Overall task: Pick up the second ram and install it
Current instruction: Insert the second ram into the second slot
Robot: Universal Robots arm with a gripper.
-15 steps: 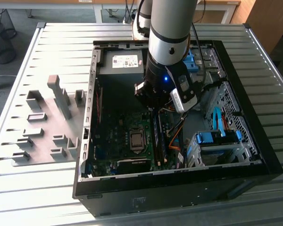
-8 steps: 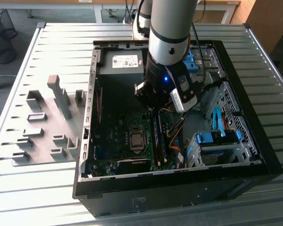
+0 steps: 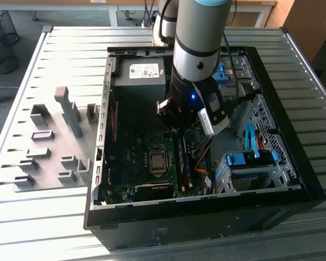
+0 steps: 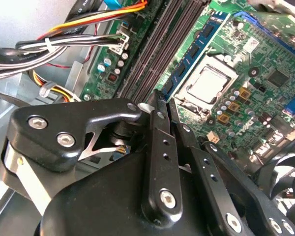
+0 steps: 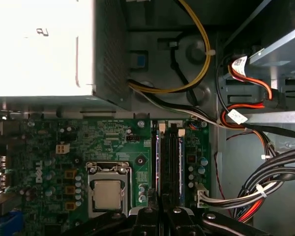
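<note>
**End effector closed over the RAM slots, nothing seen in its grip**

End effector: down inside the open computer case, low over the motherboard. In the second wrist view the two black fingers are drawn together with a thin slit between the tips. No stick shows between them or past them, so I read it as closed on nothing.

Position: in the first wrist view the fingertips line up with the bank of RAM slots. That bank lies between the CPU socket and the bundle of cables. Whether the tips touch the slots or sit just above them I cannot tell.

Task piece: in the second wrist view a slim blue board with a row of black chips stands in the slot just beside the CPU socket. I take this for the second ram, but I cannot be sure it is the second stick and not the first. The other slots look dark, and I cannot tell if they are filled or bare.

Surroundings, exterior view: power supply at the far end of the case. Light-blue drive-bay bracket on the exterior view's right. Grey parts fixture on the slatted counter to the exterior view's left, well apart from the arm.

Progress, as a judgement: the pick-up looks done, since the arm is over the slots and not the fixture. A stick is in a slot. Full seating and latch closure cannot be confirmed.
</note>
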